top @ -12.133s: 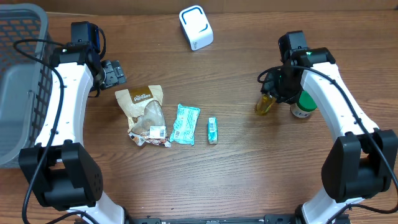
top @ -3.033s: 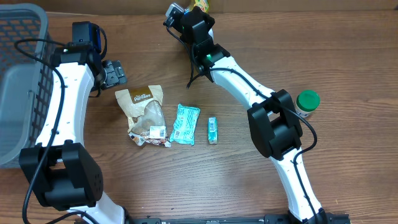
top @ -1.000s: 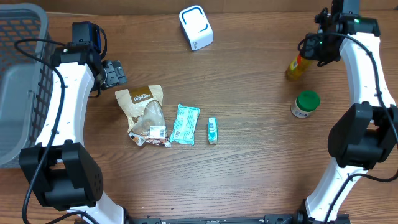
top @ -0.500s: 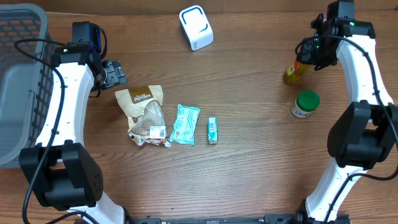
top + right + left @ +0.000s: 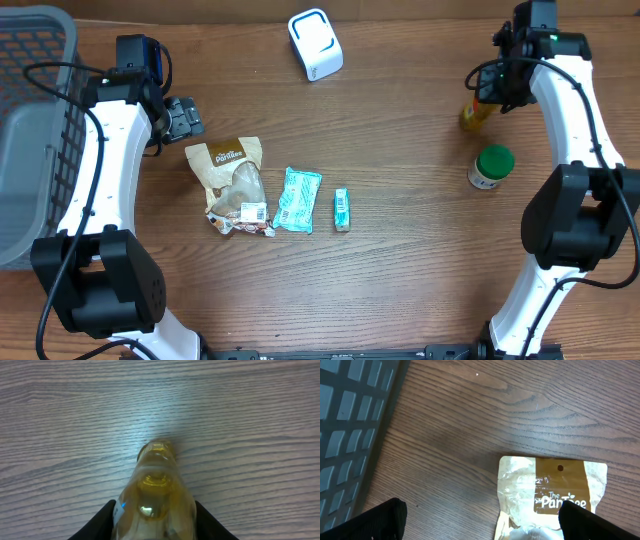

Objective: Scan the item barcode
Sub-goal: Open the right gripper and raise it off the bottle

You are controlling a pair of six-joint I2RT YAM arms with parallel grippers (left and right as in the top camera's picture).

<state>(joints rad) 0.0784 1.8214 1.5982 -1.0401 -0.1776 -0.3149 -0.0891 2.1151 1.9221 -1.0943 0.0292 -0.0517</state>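
The right fingers flank the yellow bottle; whether they still pinch it or have let go cannot be told. Seconds ago the bottle was up at the white scanner. Now it is back at the tabletop near the green-lidded jar, so its scan looks done. The left fingers hang spread and empty over the brown pouch.
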